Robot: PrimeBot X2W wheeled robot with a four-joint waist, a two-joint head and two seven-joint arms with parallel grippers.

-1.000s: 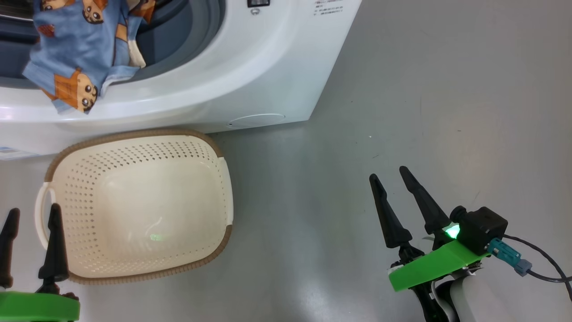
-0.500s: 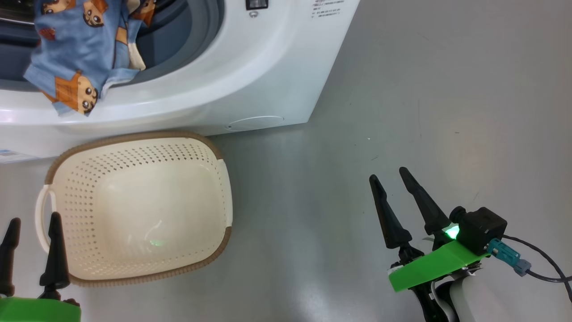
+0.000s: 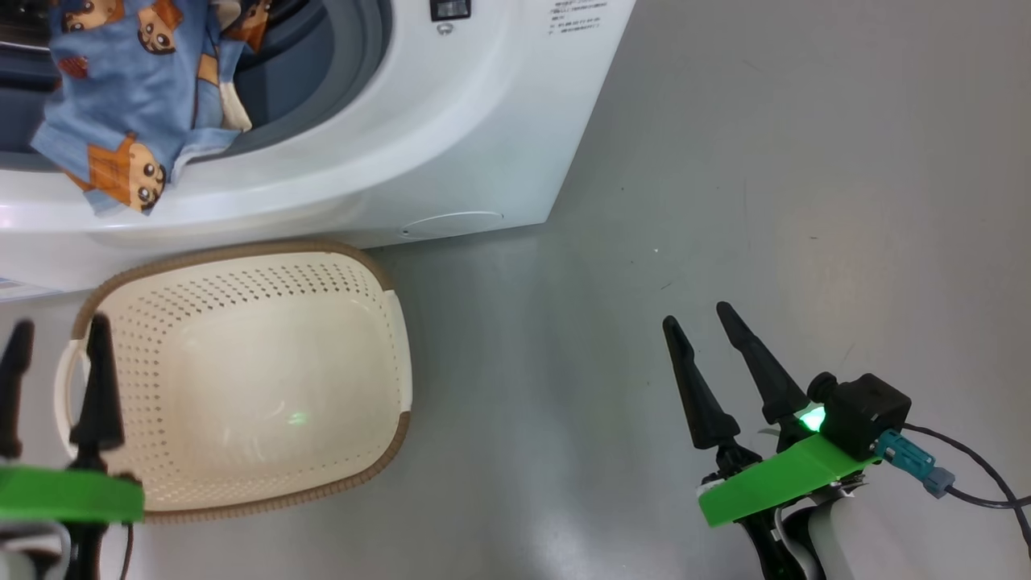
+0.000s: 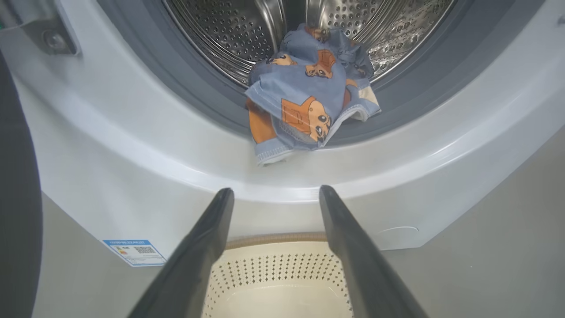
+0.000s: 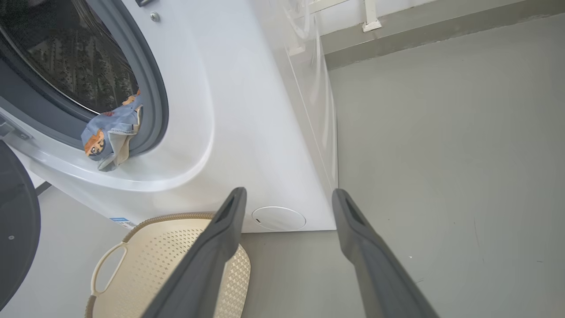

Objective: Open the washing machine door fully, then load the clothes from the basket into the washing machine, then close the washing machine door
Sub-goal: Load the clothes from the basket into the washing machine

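Left claw (image 4: 276, 190) has edged forward; clothes (image 4: 309, 101) lie ahead, apart.

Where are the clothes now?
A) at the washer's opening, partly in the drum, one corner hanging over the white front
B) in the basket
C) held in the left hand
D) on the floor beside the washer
A: the clothes lie across the lower edge of the opening of the washer, with one corner drooping onto its white front, while the basket shows a bare bottom.
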